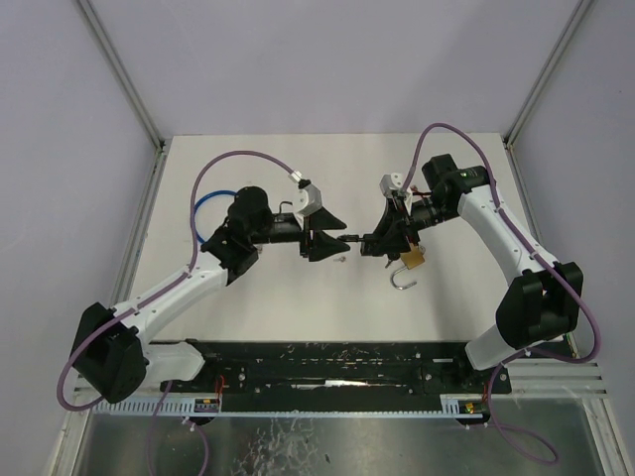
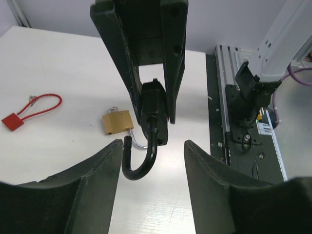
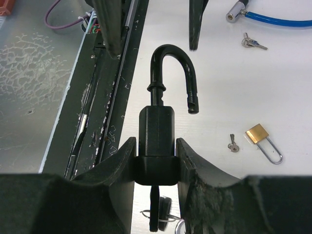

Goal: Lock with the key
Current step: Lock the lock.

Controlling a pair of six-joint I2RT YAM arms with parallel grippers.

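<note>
My right gripper (image 3: 156,152) is shut on the body of a black padlock (image 3: 157,127) and holds it above the table. Its black shackle (image 3: 173,53) is swung open, the free end out of the body. A black key (image 3: 156,209) sticks out of the lock's underside, with a ring and a second key hanging beside it. In the top view the padlock (image 1: 369,240) points toward my left gripper (image 1: 334,239). My left gripper (image 2: 152,146) is open, and the shackle's curve (image 2: 141,163) hangs just in front of its fingers, touching neither.
A brass padlock (image 2: 117,123) with an open steel shackle lies on the table under the arms, a small loose key (image 3: 233,143) beside it. There is a red cable seal (image 2: 29,109), a blue cable lock (image 3: 273,19) and a key bunch (image 3: 253,43). The black base rail (image 1: 337,367) runs along the near edge.
</note>
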